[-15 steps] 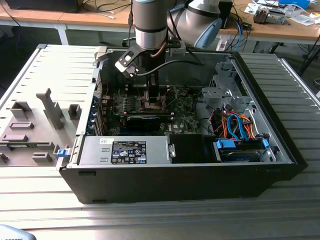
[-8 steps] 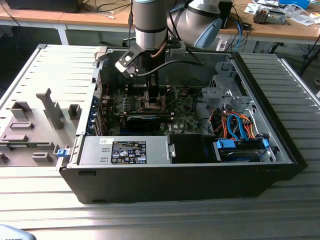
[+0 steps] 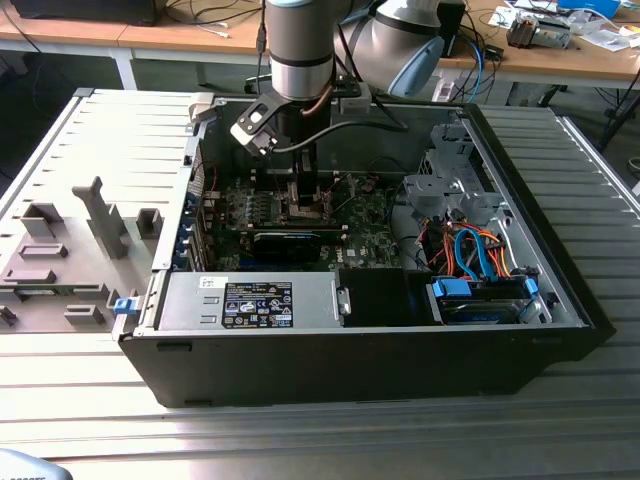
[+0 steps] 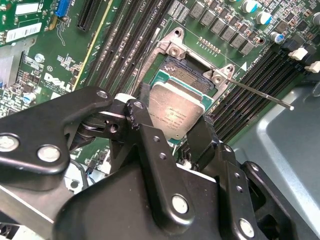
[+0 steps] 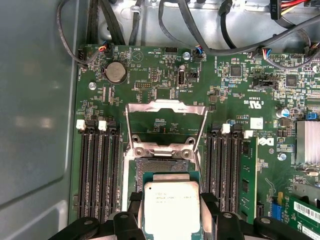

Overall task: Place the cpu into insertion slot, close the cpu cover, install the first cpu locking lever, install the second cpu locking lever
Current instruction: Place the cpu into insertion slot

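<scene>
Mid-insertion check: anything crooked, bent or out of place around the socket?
Nothing stands out. The gripper holds the flat square silver-grey cpu with its edges parallel to the dark-centred, metal-rimmed insertion slot; the thin silvery cpu cover frame is swung open, clear of the slot.

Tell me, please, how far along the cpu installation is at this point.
Nothing looks finished yet. In hand: the gripper is shut on the cpu, holding it over the insertion slot; I cannot tell whether it is seated. Left: the cpu cover stands open, and a locking lever sticks out unlatched.
</scene>
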Motion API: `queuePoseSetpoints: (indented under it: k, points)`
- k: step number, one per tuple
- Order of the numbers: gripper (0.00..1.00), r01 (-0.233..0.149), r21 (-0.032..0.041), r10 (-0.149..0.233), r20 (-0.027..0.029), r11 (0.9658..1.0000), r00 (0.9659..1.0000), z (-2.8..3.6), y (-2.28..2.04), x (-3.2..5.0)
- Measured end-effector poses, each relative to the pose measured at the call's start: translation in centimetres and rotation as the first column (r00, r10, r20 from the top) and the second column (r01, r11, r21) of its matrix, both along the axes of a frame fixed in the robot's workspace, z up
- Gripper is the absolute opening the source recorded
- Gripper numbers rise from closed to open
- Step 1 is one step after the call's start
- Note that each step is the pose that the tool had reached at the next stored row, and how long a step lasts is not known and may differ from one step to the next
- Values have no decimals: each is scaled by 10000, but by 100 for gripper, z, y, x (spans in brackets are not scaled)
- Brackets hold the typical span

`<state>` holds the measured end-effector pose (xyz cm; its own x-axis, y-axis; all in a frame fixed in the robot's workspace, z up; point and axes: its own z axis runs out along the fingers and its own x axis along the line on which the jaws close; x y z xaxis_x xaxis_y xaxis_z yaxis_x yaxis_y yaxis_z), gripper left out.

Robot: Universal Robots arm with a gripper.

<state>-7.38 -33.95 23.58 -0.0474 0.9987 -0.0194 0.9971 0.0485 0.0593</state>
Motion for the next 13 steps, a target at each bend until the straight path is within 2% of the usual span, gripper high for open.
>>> queuePoseSetpoints:
  k: [4, 13]
  points:
    - [55, 0, -1, 0, 0, 10000, 10000, -26, 10, 0]
    - [55, 0, 0, 0, 0, 10000, 10000, -34, 13, 0]
